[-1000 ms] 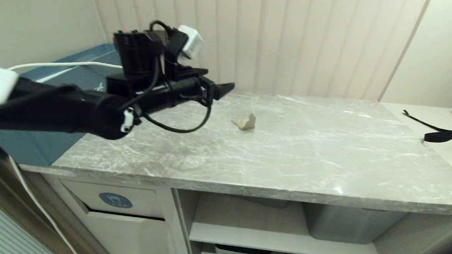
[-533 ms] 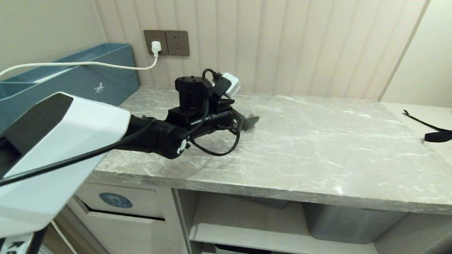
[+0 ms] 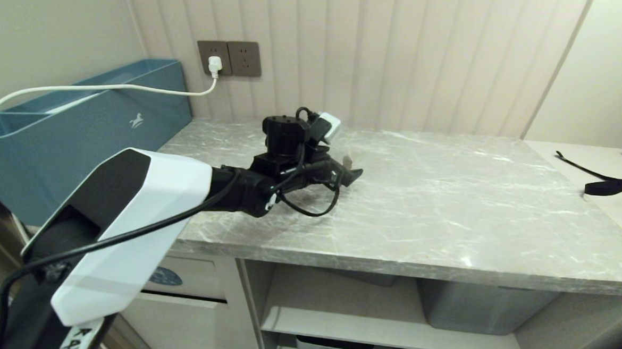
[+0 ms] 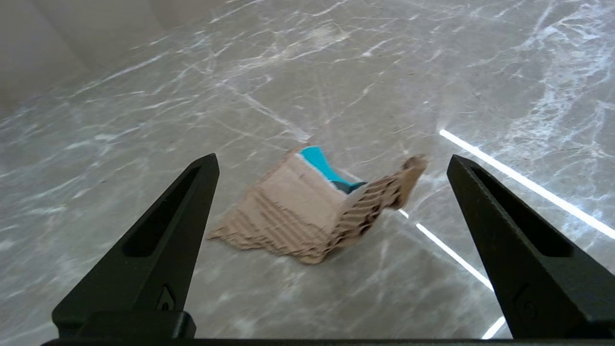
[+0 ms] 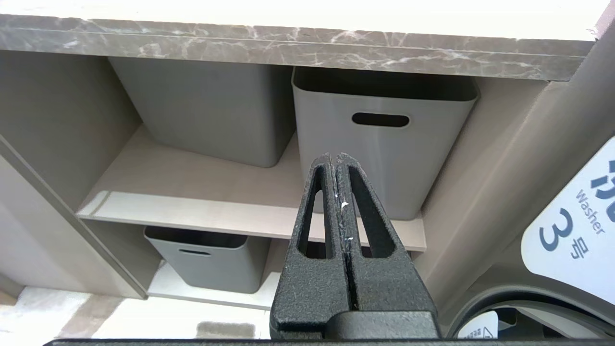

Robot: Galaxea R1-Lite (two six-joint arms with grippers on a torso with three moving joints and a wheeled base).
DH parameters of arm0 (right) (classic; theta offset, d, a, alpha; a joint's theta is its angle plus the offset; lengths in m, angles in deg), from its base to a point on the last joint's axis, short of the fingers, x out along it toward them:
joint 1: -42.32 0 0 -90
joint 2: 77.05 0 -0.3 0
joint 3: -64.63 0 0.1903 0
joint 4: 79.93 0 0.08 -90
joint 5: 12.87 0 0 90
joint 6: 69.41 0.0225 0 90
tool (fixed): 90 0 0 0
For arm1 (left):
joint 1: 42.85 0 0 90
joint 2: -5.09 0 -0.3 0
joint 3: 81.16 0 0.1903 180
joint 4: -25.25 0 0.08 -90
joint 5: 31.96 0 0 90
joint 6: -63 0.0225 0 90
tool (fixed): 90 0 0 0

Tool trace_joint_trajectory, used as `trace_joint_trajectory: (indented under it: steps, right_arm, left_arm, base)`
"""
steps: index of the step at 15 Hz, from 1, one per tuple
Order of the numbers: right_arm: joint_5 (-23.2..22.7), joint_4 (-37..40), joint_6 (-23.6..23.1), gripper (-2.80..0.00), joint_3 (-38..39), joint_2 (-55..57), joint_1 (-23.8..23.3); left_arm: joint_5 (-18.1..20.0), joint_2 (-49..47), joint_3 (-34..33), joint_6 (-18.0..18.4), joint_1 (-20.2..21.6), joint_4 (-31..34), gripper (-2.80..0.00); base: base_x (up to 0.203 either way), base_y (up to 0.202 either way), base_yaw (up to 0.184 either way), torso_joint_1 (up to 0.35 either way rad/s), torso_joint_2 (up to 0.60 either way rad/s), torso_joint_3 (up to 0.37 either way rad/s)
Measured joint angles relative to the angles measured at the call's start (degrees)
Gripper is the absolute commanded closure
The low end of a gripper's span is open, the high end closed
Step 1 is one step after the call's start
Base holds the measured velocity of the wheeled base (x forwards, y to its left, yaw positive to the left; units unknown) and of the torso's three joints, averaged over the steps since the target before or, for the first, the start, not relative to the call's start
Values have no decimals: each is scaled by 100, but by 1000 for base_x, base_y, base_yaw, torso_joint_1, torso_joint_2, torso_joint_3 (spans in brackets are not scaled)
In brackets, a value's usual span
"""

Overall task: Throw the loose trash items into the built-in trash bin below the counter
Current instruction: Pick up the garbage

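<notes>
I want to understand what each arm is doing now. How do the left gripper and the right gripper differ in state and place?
The left gripper is wide open; the right gripper is shut with nothing between its fingers. The left one is low above the counter, with the cardboard scrap lying between its fingers, untouched; the right one is parked below the counter's edge, facing the grey boxes. Both have black tapered fingers.

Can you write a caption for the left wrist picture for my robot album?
Left gripper with fingers open wide over a torn cardboard scrap on the marble counter.
</notes>
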State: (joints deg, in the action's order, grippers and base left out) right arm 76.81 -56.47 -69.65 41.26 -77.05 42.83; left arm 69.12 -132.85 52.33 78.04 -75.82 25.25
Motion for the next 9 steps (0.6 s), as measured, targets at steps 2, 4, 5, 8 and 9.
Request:
trace_joint_trajectory:
  steps: [2, 4, 5, 8, 9]
  right_arm:
    - [1, 0, 2, 0, 0, 0, 0]
    - [1, 0, 0, 0, 0, 0, 0]
    - [1, 0, 1, 0, 0, 0, 0]
    - [-1, 0, 0, 0, 0, 0, 0]
    - [1, 0, 1, 0, 0, 0, 0]
  left_arm:
    - [-3, -121, 73, -6, -26, 14, -163]
    - [9, -190, 102, -16, -16, -94, 0]
    - [10, -215, 102, -20, -16, -143, 0]
    - [36, -254, 112, -113, -30, -182, 0]
    - [60, -261, 112, -153, -30, -190, 0]
  base:
    - [0, 0, 0, 0, 0, 0]
    - [0, 0, 0, 0, 0, 0]
    - [0, 0, 0, 0, 0, 0]
    - [0, 0, 0, 0, 0, 0]
    - [0, 0, 0, 0, 0, 0]
